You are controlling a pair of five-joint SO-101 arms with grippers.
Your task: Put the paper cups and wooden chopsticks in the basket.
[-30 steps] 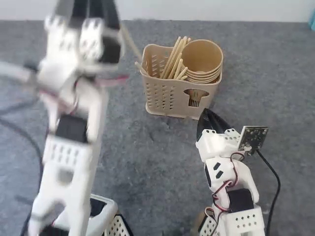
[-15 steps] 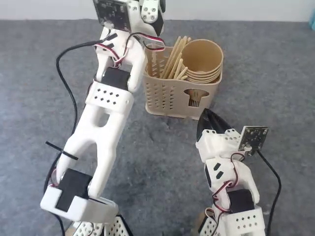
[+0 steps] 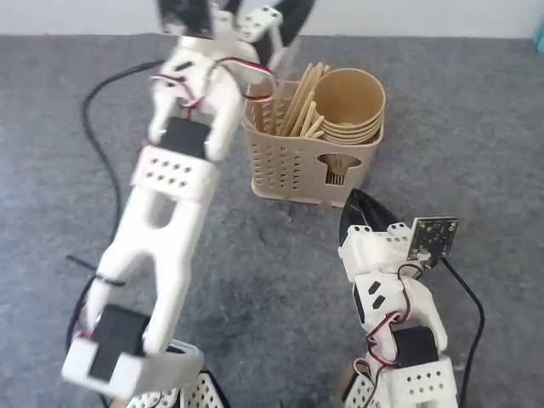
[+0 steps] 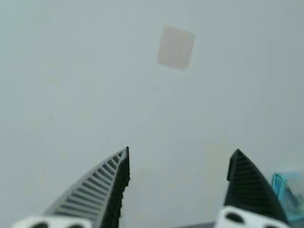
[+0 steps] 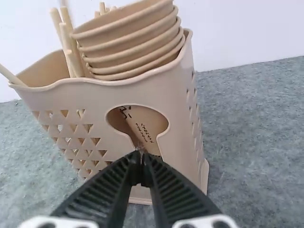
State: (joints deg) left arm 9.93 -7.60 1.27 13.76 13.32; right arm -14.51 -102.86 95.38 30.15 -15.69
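The beige basket point(image 3: 308, 166) stands on the grey carpet at the back middle. A stack of paper cups point(image 3: 350, 106) sits in its right half and several wooden chopsticks point(image 3: 302, 98) lean in its left half. My left arm stretches up past the basket's left side, and its gripper point(image 3: 287, 15) is high at the back edge. In the left wrist view that gripper point(image 4: 181, 152) is open, holds nothing and faces the white wall. My right gripper point(image 3: 361, 208) rests shut just in front of the basket point(image 5: 118, 99), with its tips point(image 5: 140, 159) at the keyhole cut-out; the cups point(image 5: 130, 42) and chopsticks point(image 5: 66, 38) rise above the rim.
A white wall with a beige patch point(image 4: 176, 46) lies behind the table. A blue object point(image 4: 287, 194) sits at the far right edge point(image 3: 540, 34). A black cable point(image 3: 98, 144) runs left of the left arm. Open carpet lies left and right of the basket.
The left arm swung from the left, where it was blurred, up to the back beside the basket, then shifted slightly. The right arm has not moved.
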